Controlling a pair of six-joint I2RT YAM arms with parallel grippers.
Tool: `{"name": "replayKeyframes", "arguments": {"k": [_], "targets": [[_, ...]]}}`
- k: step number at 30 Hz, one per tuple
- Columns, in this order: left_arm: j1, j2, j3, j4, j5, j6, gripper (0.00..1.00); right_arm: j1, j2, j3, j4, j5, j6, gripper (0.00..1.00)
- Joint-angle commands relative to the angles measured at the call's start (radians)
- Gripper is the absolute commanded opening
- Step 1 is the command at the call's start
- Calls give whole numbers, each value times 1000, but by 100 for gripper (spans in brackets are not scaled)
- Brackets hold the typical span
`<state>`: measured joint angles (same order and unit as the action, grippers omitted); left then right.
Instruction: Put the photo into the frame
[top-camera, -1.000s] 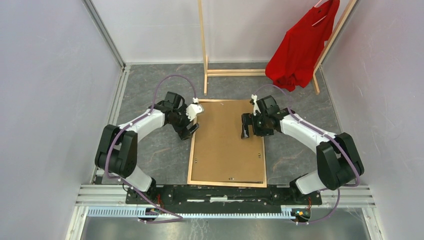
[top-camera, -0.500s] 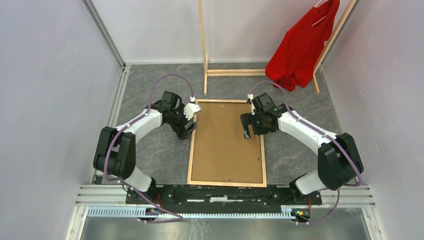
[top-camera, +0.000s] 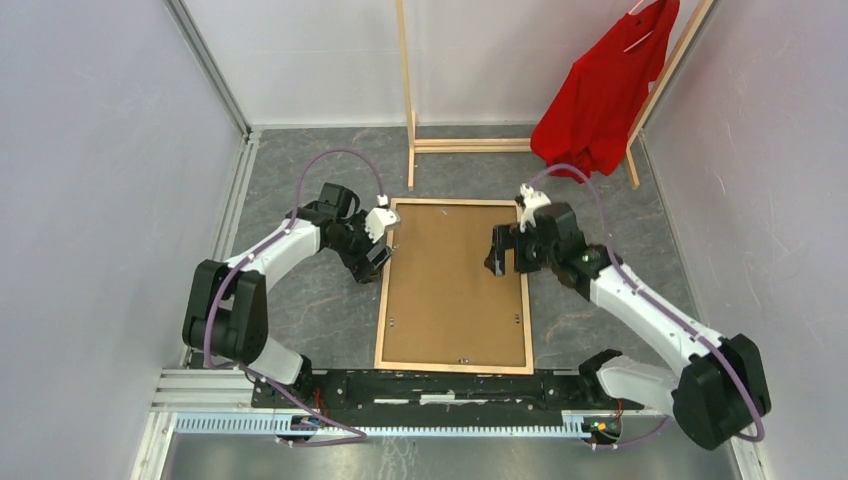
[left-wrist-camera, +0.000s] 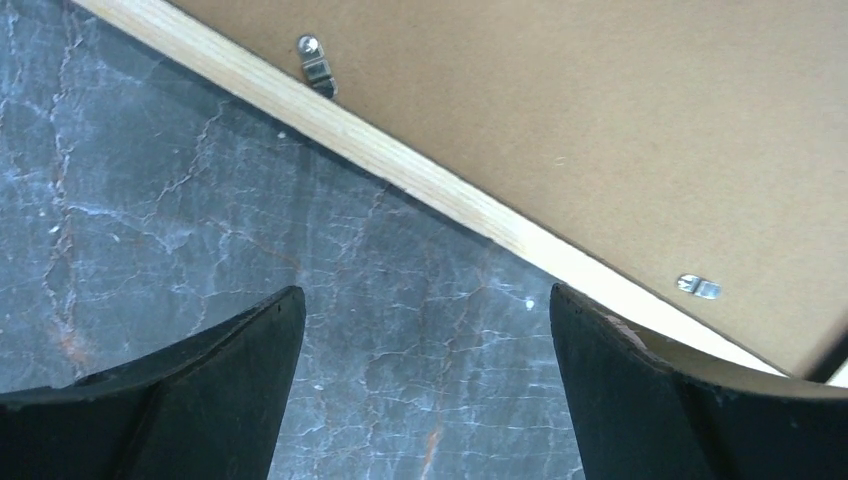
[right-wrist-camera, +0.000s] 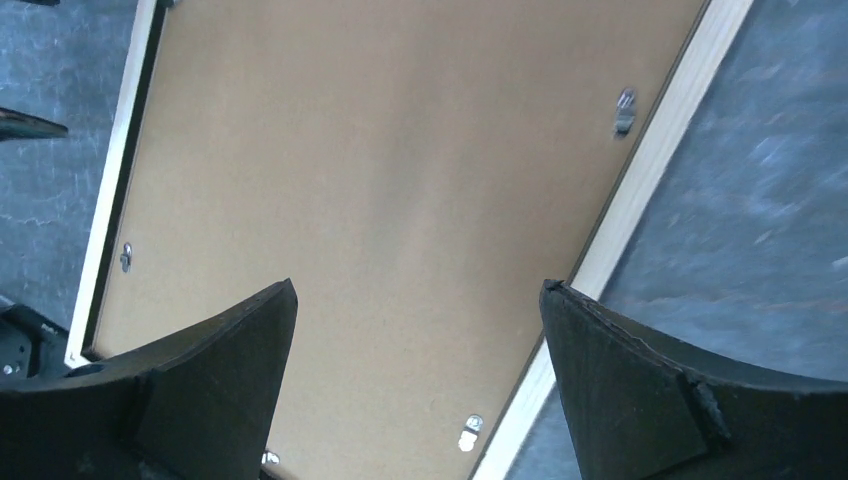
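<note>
The frame (top-camera: 381, 325) lies face down in the middle of the table, light wood back up, with a brown backing board (top-camera: 455, 290) filling it. The photo is hidden. My left gripper (top-camera: 377, 252) hangs open just outside the frame's left rail (left-wrist-camera: 400, 165), over bare table; its fingertips (left-wrist-camera: 265, 330) hold nothing. My right gripper (top-camera: 497, 257) hovers open above the board (right-wrist-camera: 400, 150) by the right rail (right-wrist-camera: 650, 170), empty. Small metal clips (left-wrist-camera: 318, 70) (right-wrist-camera: 623, 110) sit along the rails.
A tall wooden clothes rack (top-camera: 407, 100) with a red shirt (top-camera: 600, 90) stands at the back, just beyond the frame's far edge. Grey walls close in both sides. A black and metal mounting rail (top-camera: 450, 388) runs along the near edge.
The right arm's elbow has swung out and down to the right, with its gripper staying over the board's right side. The left gripper has drawn slightly off the frame's left rail.
</note>
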<state>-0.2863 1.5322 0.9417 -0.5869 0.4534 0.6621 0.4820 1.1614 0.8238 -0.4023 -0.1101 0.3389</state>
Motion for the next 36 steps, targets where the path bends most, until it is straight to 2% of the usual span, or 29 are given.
{"name": "replayKeyframes", "arguments": {"k": [1, 5, 8, 12, 13, 17, 22, 30, 36], "targets": [[6, -57, 3, -47, 101, 30, 96, 33, -121, -208, 277, -75, 171, 98], [11, -54, 2, -50, 153, -17, 87, 182, -144, -310, 468, 15, 257, 76], [19, -33, 11, -39, 184, -51, 80, 248, -71, -348, 621, 22, 298, 67], [48, 15, 29, -63, 260, -81, 64, 357, 41, -362, 824, 33, 335, 39], [51, 24, 25, -70, 272, -78, 63, 385, 73, -353, 851, 31, 336, 35], [55, 38, -16, -79, 303, -39, 61, 497, 219, -297, 927, 12, 326, 38], [55, 68, -38, -88, 331, -20, 55, 572, 371, -227, 991, -8, 335, 38], [56, 118, -21, -94, 324, -17, 42, 605, 508, -155, 1036, -33, 361, 38], [56, 135, -16, -84, 308, -16, 39, 607, 564, -126, 1034, -58, 367, 38]]}}
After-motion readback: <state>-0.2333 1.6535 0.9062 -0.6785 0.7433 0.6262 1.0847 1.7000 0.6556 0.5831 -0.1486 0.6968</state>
